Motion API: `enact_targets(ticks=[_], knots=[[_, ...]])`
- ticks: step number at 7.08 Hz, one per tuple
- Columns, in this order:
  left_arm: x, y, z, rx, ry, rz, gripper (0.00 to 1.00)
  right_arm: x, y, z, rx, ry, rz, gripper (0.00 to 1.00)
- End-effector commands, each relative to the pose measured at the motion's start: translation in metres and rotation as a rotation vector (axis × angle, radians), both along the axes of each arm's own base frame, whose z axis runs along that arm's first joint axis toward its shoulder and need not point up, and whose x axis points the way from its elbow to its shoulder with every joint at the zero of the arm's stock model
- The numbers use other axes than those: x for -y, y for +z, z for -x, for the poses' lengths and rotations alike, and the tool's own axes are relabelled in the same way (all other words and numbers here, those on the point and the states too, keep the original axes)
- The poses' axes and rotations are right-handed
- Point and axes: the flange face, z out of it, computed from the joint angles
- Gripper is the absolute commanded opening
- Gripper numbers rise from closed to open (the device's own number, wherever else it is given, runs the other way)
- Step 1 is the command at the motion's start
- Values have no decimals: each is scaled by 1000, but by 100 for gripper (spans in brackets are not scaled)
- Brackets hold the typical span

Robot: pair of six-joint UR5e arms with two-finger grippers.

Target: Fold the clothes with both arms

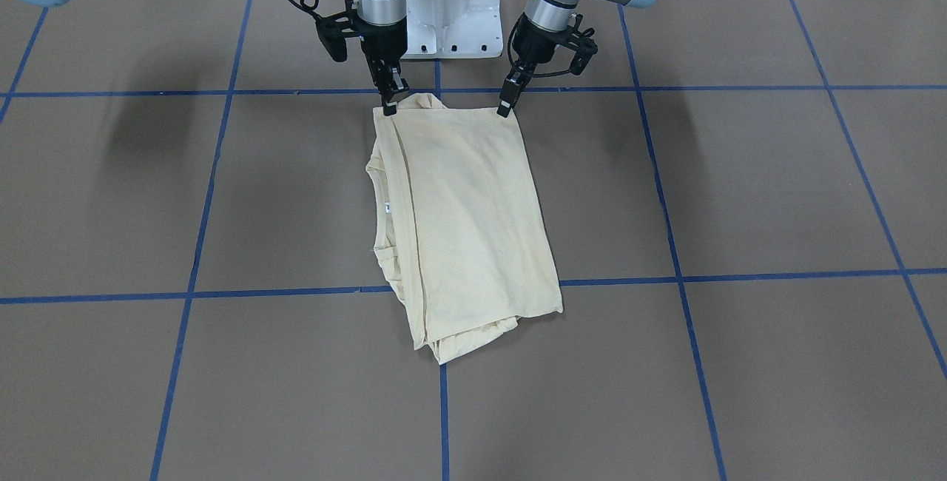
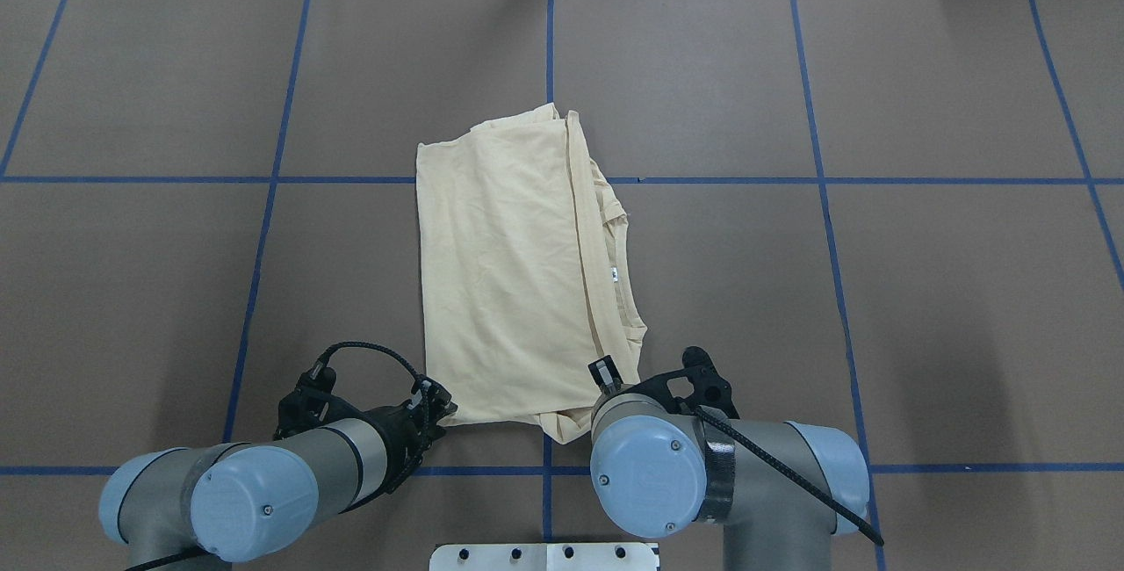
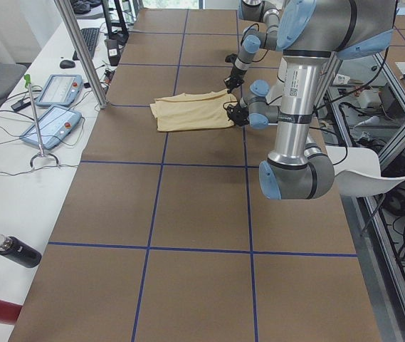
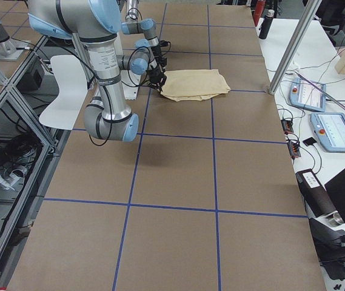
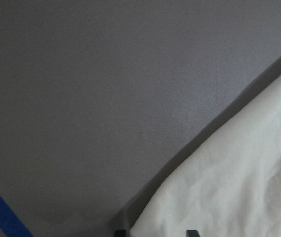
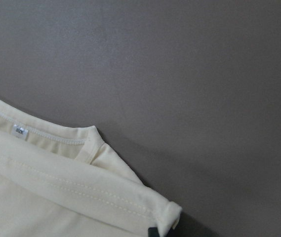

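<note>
The pale cream-yellow shirt (image 1: 466,222) lies folded into a long rectangle in the middle of the table, its print hidden. The small white neck tag (image 2: 614,272) shows at the collar on the side of my right arm. My left gripper (image 1: 506,106) stands at one near corner of the shirt (image 2: 509,272), closing on the cloth. My right gripper (image 1: 390,102) is shut on the other near corner by the collar side. The hem between them runs straight. In the left wrist view the cloth (image 5: 239,187) hangs just above the table with a shadow under it.
The brown table top (image 2: 922,290) carries a grid of blue tape lines (image 2: 825,228). The white pedestal base (image 1: 451,15) stands right behind the grippers. Teach pendants (image 3: 53,107) and bottles (image 3: 17,251) lie on the side desk beyond the far edge.
</note>
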Motion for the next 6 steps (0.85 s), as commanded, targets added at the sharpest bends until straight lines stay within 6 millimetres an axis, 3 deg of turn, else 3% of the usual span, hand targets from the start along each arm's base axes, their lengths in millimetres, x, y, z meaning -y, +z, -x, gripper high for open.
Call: enact_targets(ticks=[1,3,4,6], knots=[[-2,-1,0,21,12,-4,0,0,1,0,-1,2,0,0],[-12,-20,9,27,37,-6,0,-1,0,-1,2,1,0,0],[-21,-40,19,-10,85,-12,0,-2,-7,-6,19,2,-2,0],[-39,-90,61,-59,154,4,0,-37,-27,-51,41,-36,8,0]])
